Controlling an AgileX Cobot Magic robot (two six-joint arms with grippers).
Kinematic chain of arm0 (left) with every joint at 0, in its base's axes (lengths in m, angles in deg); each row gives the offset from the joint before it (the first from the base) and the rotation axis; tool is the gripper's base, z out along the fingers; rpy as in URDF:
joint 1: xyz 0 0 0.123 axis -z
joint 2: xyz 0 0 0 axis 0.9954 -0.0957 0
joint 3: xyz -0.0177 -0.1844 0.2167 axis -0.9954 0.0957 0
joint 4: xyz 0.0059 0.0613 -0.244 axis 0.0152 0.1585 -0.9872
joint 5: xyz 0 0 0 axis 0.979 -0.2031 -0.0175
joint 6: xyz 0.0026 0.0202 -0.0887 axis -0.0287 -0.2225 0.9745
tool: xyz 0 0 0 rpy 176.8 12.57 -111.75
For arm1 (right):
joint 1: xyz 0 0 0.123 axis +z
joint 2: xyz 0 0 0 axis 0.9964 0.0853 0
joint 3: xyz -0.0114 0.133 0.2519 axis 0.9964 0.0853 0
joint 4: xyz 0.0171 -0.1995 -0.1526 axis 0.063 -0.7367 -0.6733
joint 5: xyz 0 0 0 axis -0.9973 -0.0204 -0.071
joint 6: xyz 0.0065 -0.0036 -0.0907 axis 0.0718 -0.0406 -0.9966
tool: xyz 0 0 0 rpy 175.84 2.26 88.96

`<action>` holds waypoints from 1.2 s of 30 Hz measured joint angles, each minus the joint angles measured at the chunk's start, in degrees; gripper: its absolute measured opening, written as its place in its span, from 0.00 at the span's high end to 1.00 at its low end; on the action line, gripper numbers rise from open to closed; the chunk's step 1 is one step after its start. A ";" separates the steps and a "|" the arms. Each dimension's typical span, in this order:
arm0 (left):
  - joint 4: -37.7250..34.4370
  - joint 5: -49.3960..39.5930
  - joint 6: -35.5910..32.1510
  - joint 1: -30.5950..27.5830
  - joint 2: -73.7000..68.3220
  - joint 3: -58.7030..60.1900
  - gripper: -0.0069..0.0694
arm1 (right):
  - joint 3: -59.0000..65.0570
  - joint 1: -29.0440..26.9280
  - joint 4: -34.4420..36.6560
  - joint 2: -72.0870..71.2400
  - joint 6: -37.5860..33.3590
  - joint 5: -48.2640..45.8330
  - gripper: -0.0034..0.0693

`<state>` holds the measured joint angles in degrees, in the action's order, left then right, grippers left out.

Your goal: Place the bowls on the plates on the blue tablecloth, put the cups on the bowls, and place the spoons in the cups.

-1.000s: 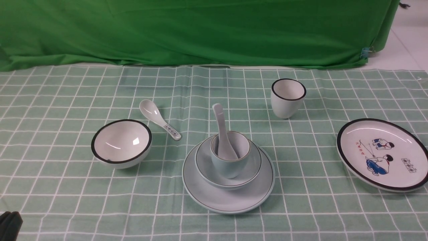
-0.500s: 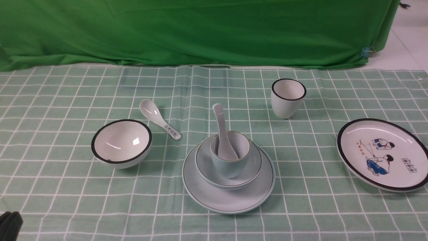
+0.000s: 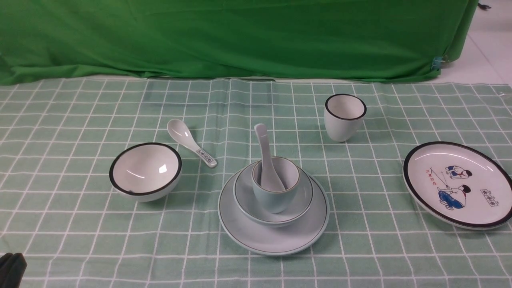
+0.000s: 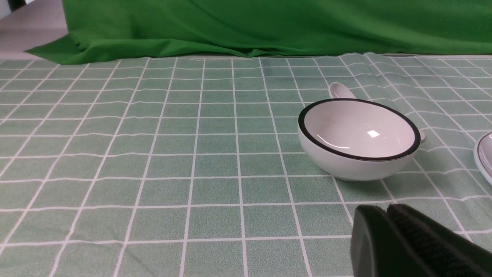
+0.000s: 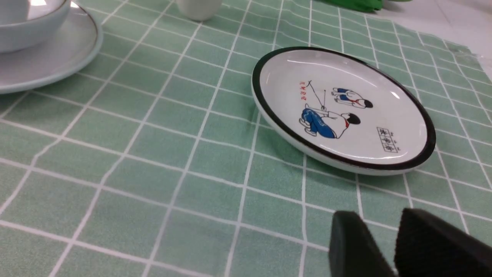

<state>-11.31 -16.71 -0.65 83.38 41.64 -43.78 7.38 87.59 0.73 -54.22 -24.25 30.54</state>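
Note:
On the blue tablecloth [image 3: 80, 224] the pale blue plate [image 3: 276, 240] carries the pale blue bowl [image 3: 246, 196], the pale blue cup [image 3: 276, 200] and a plain spoon [image 3: 264, 148] standing in it. The black-rimmed white bowl [image 3: 145, 171] sits to the left, and a patterned spoon [image 3: 191, 147] lies just behind it. The white cup [image 3: 345, 117] stands back right. The cartoon plate [image 3: 456, 184] lies empty at the right. My left gripper [image 4: 386, 209] is shut and empty, short of the white bowl [image 4: 357, 138]. My right gripper [image 5: 380, 213] is open and empty, short of the cartoon plate [image 5: 342, 107].
A bright green backdrop cloth [image 3: 240, 36] hangs along the far edge of the table. White floor shows beyond the table's far right corner [image 3: 492, 48].

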 joint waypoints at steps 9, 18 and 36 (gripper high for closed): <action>0.02 0.00 0.00 0.00 0.00 0.00 0.89 | 0.00 0.00 0.00 0.00 0.00 0.00 0.62; 0.19 0.00 0.00 0.00 0.00 0.00 0.89 | 0.00 0.00 0.00 0.00 0.00 0.00 0.62; 0.23 0.00 -0.05 0.00 0.00 0.00 0.89 | 0.00 0.00 0.00 0.00 0.00 0.00 0.62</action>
<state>-11.08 -16.71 -0.70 83.38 41.64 -43.78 7.38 87.59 0.73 -54.22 -24.25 30.54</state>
